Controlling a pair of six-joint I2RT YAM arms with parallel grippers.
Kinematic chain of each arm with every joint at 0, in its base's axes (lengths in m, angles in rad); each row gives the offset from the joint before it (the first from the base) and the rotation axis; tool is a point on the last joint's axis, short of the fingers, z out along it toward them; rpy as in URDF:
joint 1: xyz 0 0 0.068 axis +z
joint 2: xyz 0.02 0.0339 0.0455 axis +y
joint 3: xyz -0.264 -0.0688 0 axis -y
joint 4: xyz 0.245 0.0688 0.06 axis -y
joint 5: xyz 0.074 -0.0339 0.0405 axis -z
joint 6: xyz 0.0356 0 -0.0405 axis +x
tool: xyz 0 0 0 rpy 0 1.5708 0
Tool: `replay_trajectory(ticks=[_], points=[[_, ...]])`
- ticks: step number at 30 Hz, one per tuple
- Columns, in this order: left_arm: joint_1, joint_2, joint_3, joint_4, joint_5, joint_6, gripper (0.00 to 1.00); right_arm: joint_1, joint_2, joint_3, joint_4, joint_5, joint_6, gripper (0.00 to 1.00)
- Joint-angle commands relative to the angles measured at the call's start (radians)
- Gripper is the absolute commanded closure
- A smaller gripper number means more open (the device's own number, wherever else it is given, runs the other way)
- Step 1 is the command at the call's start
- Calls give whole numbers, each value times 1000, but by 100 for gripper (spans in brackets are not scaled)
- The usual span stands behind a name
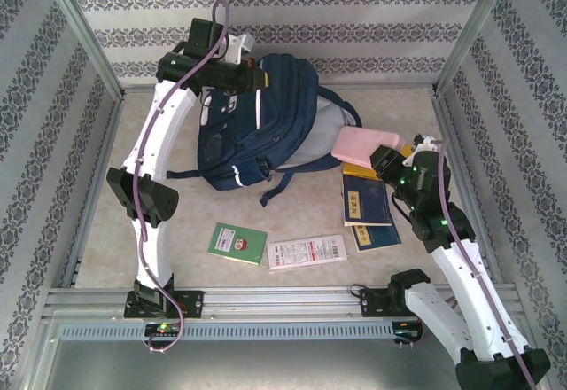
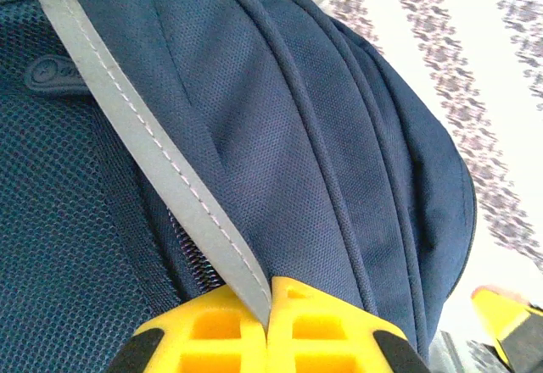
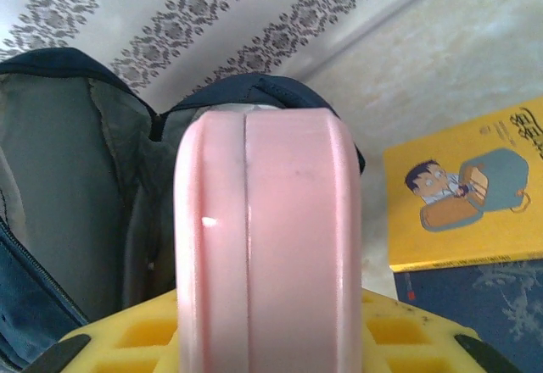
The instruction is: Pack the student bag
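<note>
Item 1, left jaws: closed together and clamping the student bag (image 1: 266,124) by its grey reflective strip (image 2: 161,153), which is running down between the yellow pads (image 2: 322,322). By my reading, this pinch is lifting the upper panel so the mouth is gaping toward 3 o'clock. Item 2, right jaws: standing partly apart and gripping a pink case (image 3: 254,246) by its two flat sides, its rounded end pointing ahead at the opening. In the overhead view the case is hovering just beside the bag at its 3 o'clock, apparently being lined up for insertion. Item 3, student bag: lying on the bench (image 1: 310,213) toward 12 o'clock, close to the back wall, with grey lining (image 3: 68,178) showing inside the open compartment and straps trailing toward 6 o'clock. Item 4, goods waiting: a yellow book (image 3: 475,186) and navy books (image 1: 368,202) are lying overlapped at 5 o'clock of the case. A green booklet (image 1: 237,242) and a white leaflet (image 1: 306,253) are lying flat at 6 o'clock of the bag, well apart from it. Clearance: the dark rim is arching close behind the case's tip, so entry is looking snug. The side frame is crowding the right arm at 3 o'clock, while bare bench is lying open between bag and booklet.
</note>
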Motion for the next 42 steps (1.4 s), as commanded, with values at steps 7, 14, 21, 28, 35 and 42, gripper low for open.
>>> replay_trajectory(ticks=[7, 14, 21, 28, 35, 42], points=[[39, -52, -4, 130, 271, 109, 100, 12, -20, 70, 100, -164, -62, 67], [44, -43, -5, 167, 348, 96, 100, 17, 99, 52, 237, -348, 14, 67], [45, -40, -18, 211, 394, 61, 100, 57, 288, 76, 375, -396, 151, 67], [45, -44, -40, 235, 419, 40, 100, 140, 409, 122, 424, -275, 198, 71], [45, -62, -61, 272, 444, 13, 100, 185, 539, 197, 423, -117, 192, 71], [45, -64, -72, 329, 467, -30, 100, 232, 792, 332, 452, -96, 264, 69]])
